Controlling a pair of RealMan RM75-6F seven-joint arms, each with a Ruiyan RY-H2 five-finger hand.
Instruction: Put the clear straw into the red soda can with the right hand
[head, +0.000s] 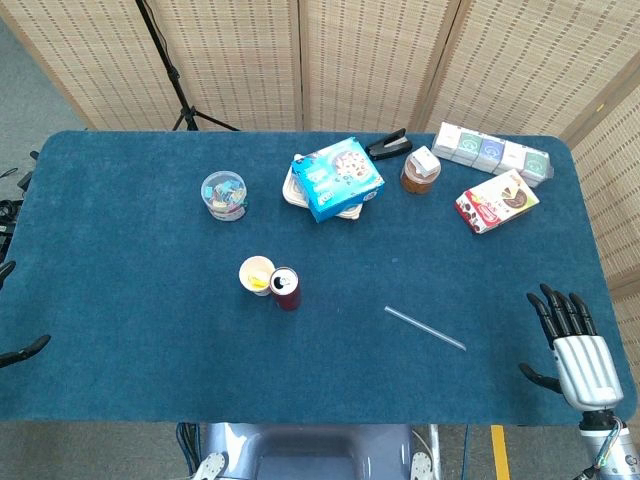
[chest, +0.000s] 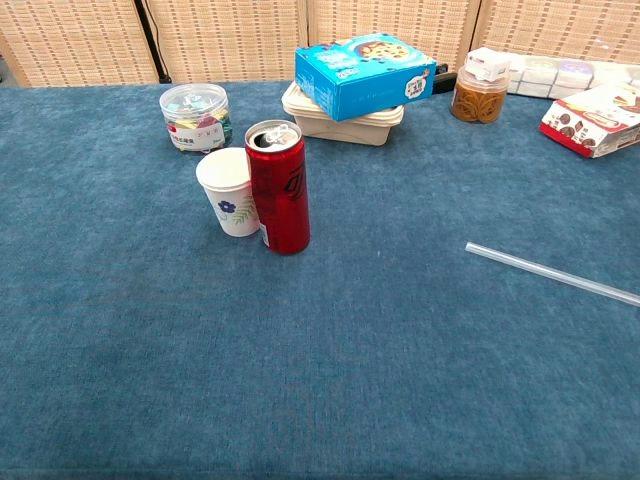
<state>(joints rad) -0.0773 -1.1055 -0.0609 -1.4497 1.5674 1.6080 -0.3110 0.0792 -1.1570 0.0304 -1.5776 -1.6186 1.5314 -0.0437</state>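
Note:
The clear straw (head: 425, 328) (chest: 552, 273) lies flat on the blue tablecloth, right of centre. The red soda can (head: 285, 288) (chest: 278, 188) stands upright with its top opened, touching a white paper cup (head: 257, 275) (chest: 229, 192) on its left. My right hand (head: 572, 347) hovers at the table's right front corner, fingers spread and empty, well to the right of the straw. Only dark fingertips of my left hand (head: 22, 351) show at the left edge of the head view; the chest view shows neither hand.
At the back stand a clear tub of clips (head: 223, 195), a blue biscuit box (head: 337, 178) on a beige container, a black stapler (head: 388, 148), a brown jar (head: 420, 171), a red snack box (head: 496, 201) and a row of small cartons (head: 492, 152).

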